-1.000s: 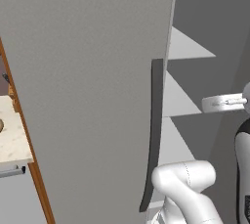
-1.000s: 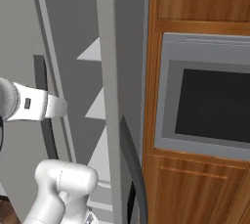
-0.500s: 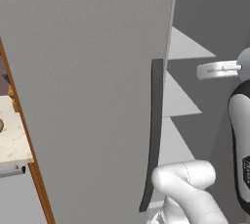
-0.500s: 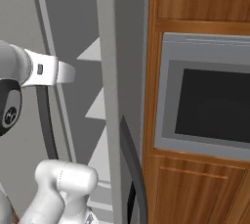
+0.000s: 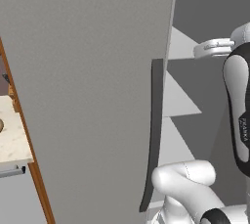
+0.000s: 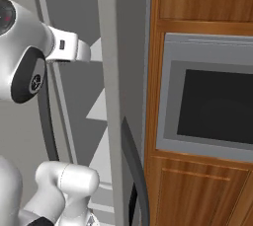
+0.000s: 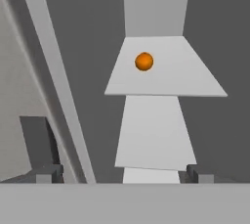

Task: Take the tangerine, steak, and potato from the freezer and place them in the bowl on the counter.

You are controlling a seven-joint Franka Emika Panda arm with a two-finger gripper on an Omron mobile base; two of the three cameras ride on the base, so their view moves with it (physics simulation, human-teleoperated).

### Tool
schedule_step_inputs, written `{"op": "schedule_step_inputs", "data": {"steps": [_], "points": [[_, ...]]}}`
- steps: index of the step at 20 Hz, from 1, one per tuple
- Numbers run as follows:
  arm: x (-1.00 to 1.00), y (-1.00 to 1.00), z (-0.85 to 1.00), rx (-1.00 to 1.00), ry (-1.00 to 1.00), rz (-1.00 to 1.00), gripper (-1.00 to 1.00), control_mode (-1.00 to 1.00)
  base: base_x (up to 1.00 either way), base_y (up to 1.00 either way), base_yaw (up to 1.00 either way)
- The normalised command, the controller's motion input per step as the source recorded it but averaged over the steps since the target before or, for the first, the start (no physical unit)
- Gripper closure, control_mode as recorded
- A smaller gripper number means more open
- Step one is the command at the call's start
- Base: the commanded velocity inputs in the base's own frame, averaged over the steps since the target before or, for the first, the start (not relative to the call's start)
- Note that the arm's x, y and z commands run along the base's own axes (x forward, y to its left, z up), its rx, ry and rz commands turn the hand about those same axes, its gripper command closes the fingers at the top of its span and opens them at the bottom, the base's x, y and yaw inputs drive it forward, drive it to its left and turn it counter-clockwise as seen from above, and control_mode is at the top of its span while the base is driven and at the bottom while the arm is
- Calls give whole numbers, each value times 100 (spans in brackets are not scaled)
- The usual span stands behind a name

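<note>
The tangerine [image 7: 144, 61] lies alone on a pale shelf [image 7: 166, 78] inside the freezer [image 5: 97, 71], near the back, well apart from me. My fingers [image 7: 122, 174] are spread wide and hold nothing; their tips stand apart at the bottom of the hand view, pointed toward the shelves. I judge this wide opening is kept so the small ball can fit between them. The freezer door stands open with its dark handle [image 5: 152, 135] beside my arm. The surface [image 5: 12, 137] waits at the left.
</note>
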Motion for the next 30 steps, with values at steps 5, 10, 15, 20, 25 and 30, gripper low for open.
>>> {"op": "schedule_step_inputs", "data": {"steps": [5, 10, 15, 20, 25, 30], "points": [[77, -15, -25, 0, -2, 6, -100, -100, 0, 0, 0], [73, -3, -24, 0, -1, 5, -100, -100, 0, 0, 0], [61, -2, -1, 0, 3, 3, -100, -100, 0, 0, 0], [57, -3, 0, 0, 3, 3, -100, -100, 0, 0, 0], [53, 0, -5, 0, 0, 0, -100, -100, 0, 0, 0], [52, 0, -8, 0, 0, 1, -100, -100, 0, 0, 0]]}}
